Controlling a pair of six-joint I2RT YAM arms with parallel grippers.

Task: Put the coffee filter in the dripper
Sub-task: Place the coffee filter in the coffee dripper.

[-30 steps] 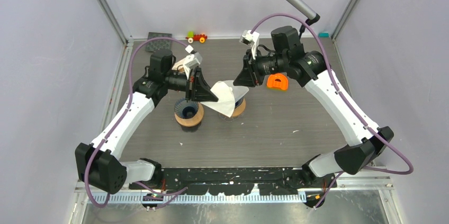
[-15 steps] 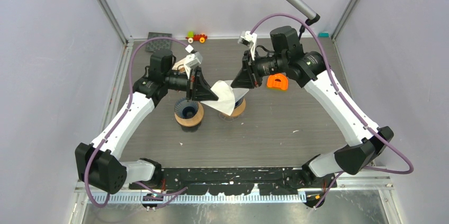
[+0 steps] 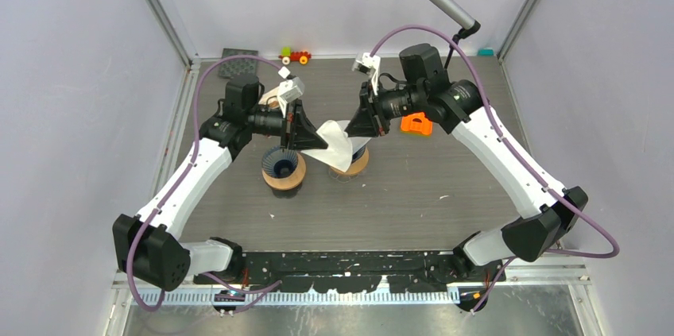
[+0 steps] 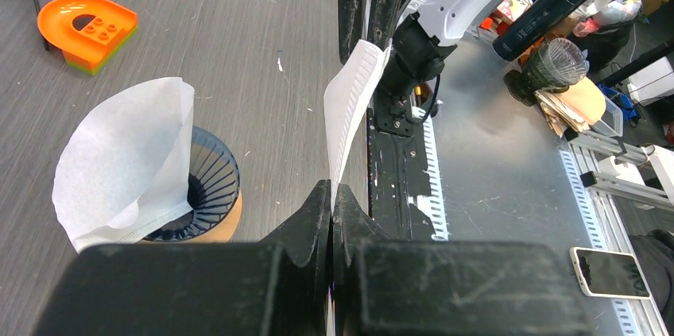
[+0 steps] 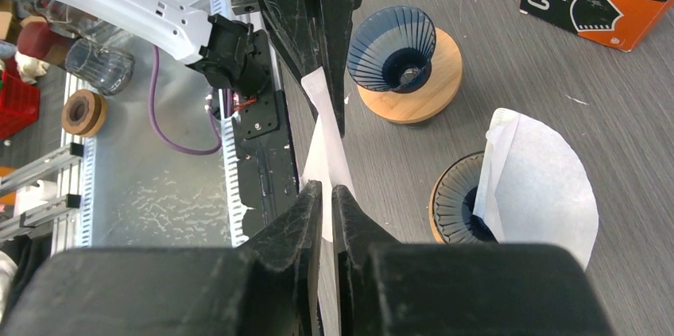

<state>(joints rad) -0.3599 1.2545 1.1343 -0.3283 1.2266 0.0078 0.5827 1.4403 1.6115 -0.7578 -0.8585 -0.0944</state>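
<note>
The step in hand appears to be a two-armed handling of one paper. The held filter [image 4: 351, 106] hangs in the air, stretched edge-on between the two claws, above the middle of the bench [image 5: 509, 90]. It is not yet in any dripper.

Two drippers stand below it, side by side. The empty dripper [image 5: 395, 46] sits on its wooden base on the left of the scene. The second dripper [image 5: 455, 201], just to its right, already carries a seated filter [image 5: 544, 185], which leans up and out over its rim. I judge that the held paper is meant for the empty one.

The next move calls for pulling the paper's two layers apart so that it opens into a cone. It must then go left and down, point first, into the ribbed bowl, without brushing the leaning paper next door. Thin paper may tear or slip if the arms pull unevenly.

The left claw [image 4: 331, 193] is clenched tight, its fingers meeting on the lower corner of the held filter. The right claw [image 5: 326, 197] stands only a sliver apart, with the paper's other end running between its fingers. Whether its pads truly bite the paper I cannot tell.
</note>
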